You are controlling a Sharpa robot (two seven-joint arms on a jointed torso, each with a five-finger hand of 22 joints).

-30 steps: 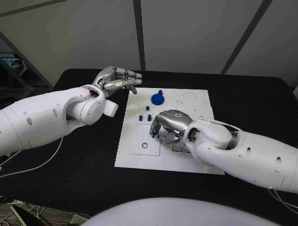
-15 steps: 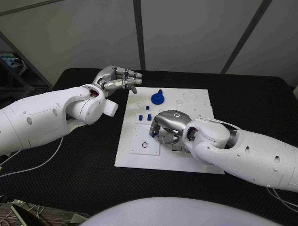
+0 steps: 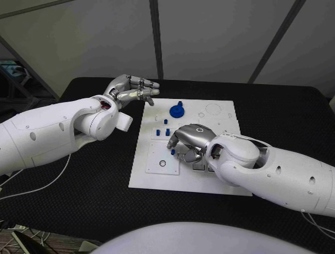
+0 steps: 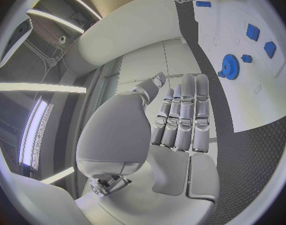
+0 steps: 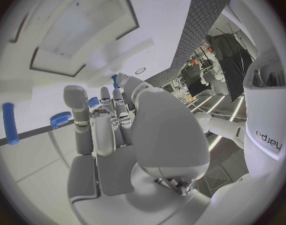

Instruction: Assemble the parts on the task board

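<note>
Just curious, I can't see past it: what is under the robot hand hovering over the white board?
Under the right robot hand lies the white task board, with a small blue part at its fingertips. Whatever lies beneath the palm is covered.

The head camera looks down from above at the black table [image 3: 83, 201] and takes in the whole task board [image 3: 156, 177] with both arms. The left wrist camera sits close behind the left hand [image 4: 180, 120] and faces along its fingers, with the board [image 4: 242, 92] to one side. The right wrist camera sits just behind the right hand [image 5: 118, 130], very near the board [image 5: 37, 150]; all three views share this board.
</note>
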